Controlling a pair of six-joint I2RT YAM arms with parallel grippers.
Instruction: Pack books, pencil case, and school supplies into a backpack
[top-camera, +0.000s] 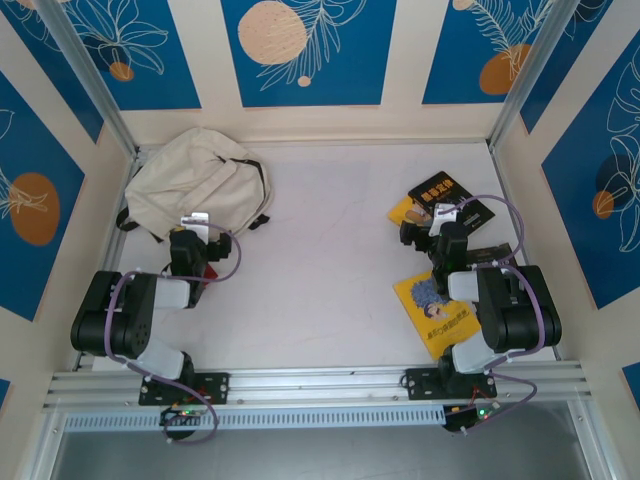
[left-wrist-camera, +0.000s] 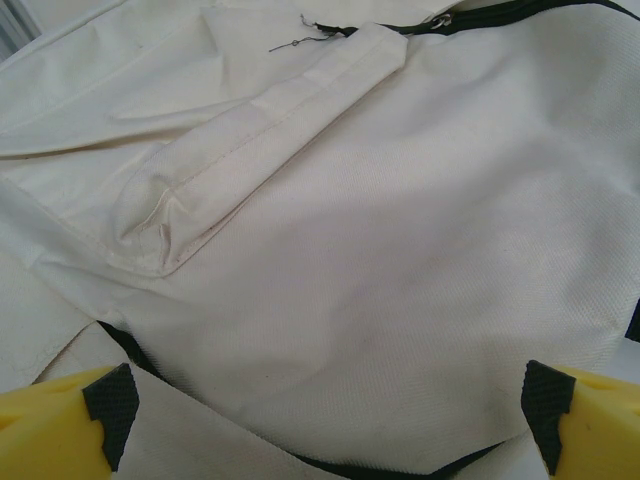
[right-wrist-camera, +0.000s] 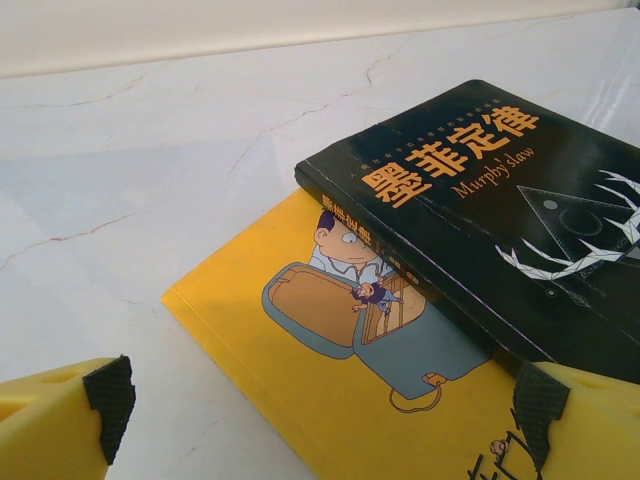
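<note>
The cream-beige backpack (top-camera: 195, 180) lies flat at the back left, black straps at its edges. My left gripper (top-camera: 196, 224) hovers open over its near edge; in the left wrist view the backpack cloth (left-wrist-camera: 330, 250) lies below the gripper (left-wrist-camera: 325, 410), nothing between the pads. At the back right, a black book with orange lettering (top-camera: 452, 194) lies on a yellow book (top-camera: 402, 211). My right gripper (top-camera: 432, 222) stands open just in front of them. The right wrist view has the black book (right-wrist-camera: 480, 200), yellow book (right-wrist-camera: 330, 390) and gripper (right-wrist-camera: 325, 410). The pencil case and school supplies are out of view.
A second yellow book (top-camera: 430, 315) lies near the right arm's base, and a dark book (top-camera: 498, 254) pokes out behind that arm. Something small and red (top-camera: 207, 270) peeks out under the left wrist. Side walls close in the white table (top-camera: 330, 250).
</note>
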